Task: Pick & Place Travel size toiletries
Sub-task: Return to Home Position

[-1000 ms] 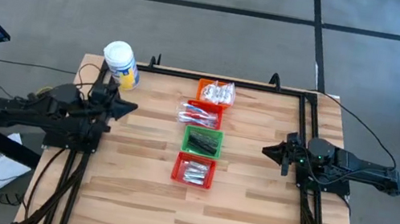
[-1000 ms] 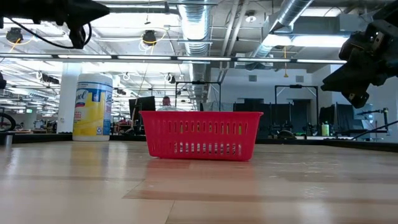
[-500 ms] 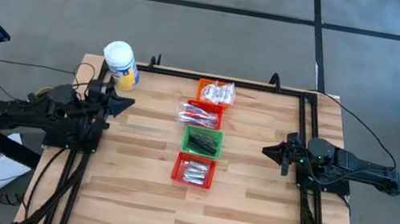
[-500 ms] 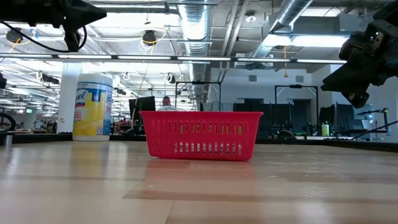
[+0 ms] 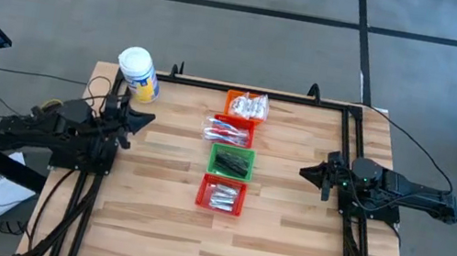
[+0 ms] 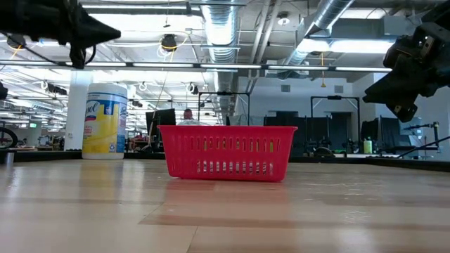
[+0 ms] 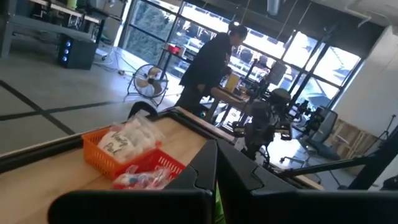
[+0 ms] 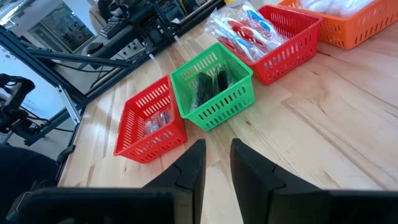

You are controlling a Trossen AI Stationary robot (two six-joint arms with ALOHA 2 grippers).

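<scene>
The travel size toiletries lie in four small baskets in a row down the table's middle. Clear sachets fill the orange basket (image 5: 246,105) and toothbrushes the red basket (image 5: 230,130). Dark strips are in the green basket (image 5: 231,161) and silvery tubes in the near red basket (image 5: 222,194). My left gripper (image 5: 150,120) is shut, empty and level, above the table's left side near the white jar. My right gripper (image 5: 304,170) hovers at the right side, pointing toward the baskets. Its fingers (image 8: 193,163) stand a little apart with nothing between them.
A large white jar with a yellow label (image 5: 137,74) stands at the far left corner, just beyond my left gripper. A black frame (image 5: 262,93) runs along the table's far edge. Bare wood lies on both sides of the basket row and toward the near edge. A person stands in the room beyond.
My left gripper has sunk a little and drawn slightly back toward the table's left edge, staying shut. The baskets and the jar stand as before.
</scene>
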